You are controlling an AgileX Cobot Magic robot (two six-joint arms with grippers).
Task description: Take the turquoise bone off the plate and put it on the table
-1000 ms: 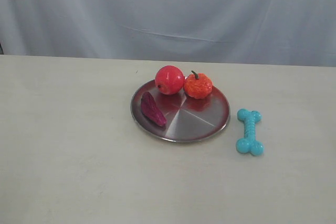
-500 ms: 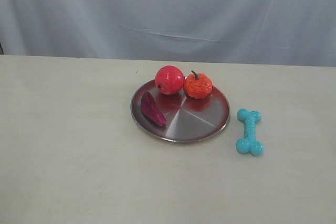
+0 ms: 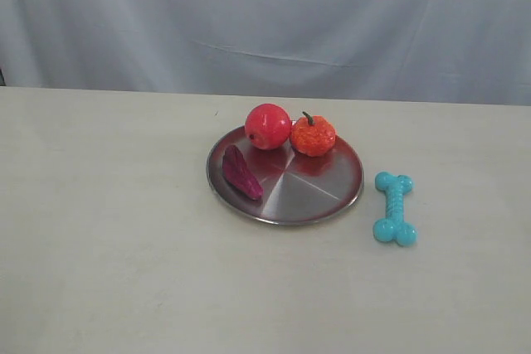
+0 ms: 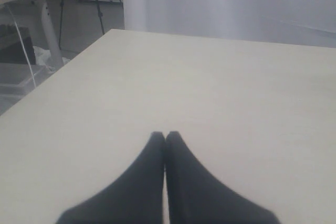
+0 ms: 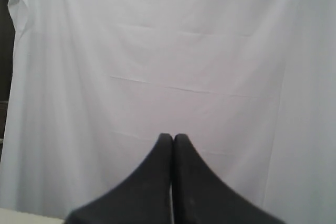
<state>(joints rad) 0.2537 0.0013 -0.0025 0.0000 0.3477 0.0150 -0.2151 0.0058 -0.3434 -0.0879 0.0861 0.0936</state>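
Note:
The turquoise bone [image 3: 395, 208] lies flat on the pale beige table [image 3: 124, 230], just right of the round silver plate [image 3: 319, 192] and clear of its rim. Neither arm shows in the exterior view. In the left wrist view my left gripper [image 4: 165, 136] is shut with nothing in it, hovering over bare tabletop. In the right wrist view my right gripper [image 5: 173, 138] is shut and empty, facing the white curtain [image 5: 173, 66]. Neither wrist view shows the bone or the plate.
On the plate sit a red apple [image 3: 268, 126], an orange pumpkin-like toy [image 3: 313, 135] and a dark magenta ridged wedge [image 3: 241, 172]. A white curtain [image 3: 265, 22] hangs behind the table. The table's left edge [image 4: 50, 80] and floor clutter appear in the left wrist view.

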